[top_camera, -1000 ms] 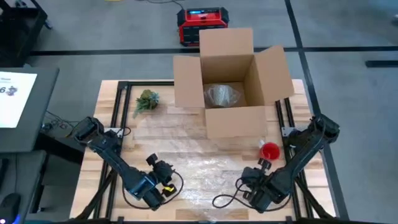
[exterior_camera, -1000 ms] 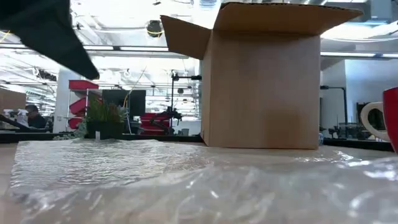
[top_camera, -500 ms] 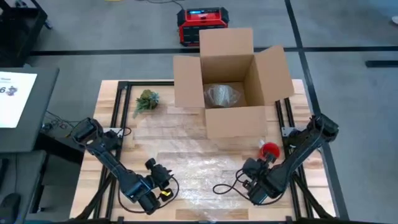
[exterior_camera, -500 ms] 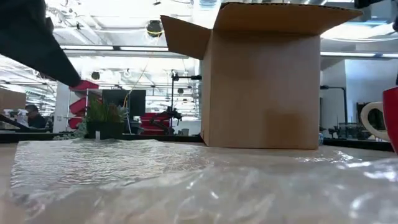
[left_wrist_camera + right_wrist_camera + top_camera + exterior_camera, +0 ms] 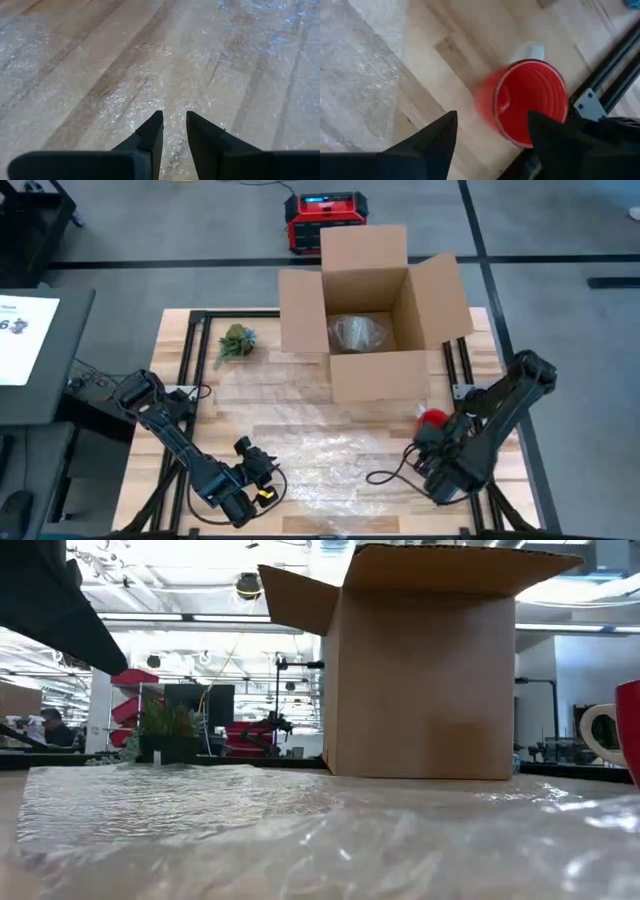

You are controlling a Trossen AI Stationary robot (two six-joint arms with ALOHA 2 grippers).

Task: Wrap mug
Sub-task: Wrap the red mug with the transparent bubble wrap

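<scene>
right wrist view looks down past the right gripper (image 5: 492, 140), its two dark fingers spread wide apart and holding nothing, onto the red mug (image 5: 527, 102), which stands upright on bare wood just ahead of the fingertips, mouth facing the camera and its pale handle on the far side. a sheet of bubble wrap (image 5: 357, 75) lies off to one side of the mug, apart from it, and black frame rails run along the other side.

high view places the right gripper (image 5: 428, 442) near the table's front right, with the mug (image 5: 434, 418) just beyond it, between the claw and the open cardboard box (image 5: 372, 315). inside the box sits a clear bundle (image 5: 357, 333). the bubble wrap (image 5: 330, 465) spreads over the wooden table (image 5: 190, 340) between the two arms. a small green plant (image 5: 236, 341) stands well beyond the left gripper (image 5: 262, 467), which hangs low over the wrap's near left part.

left wrist view shows the left gripper (image 5: 174, 125) empty, its fingers nearly together with a narrow gap, tips just above the wrap.
</scene>
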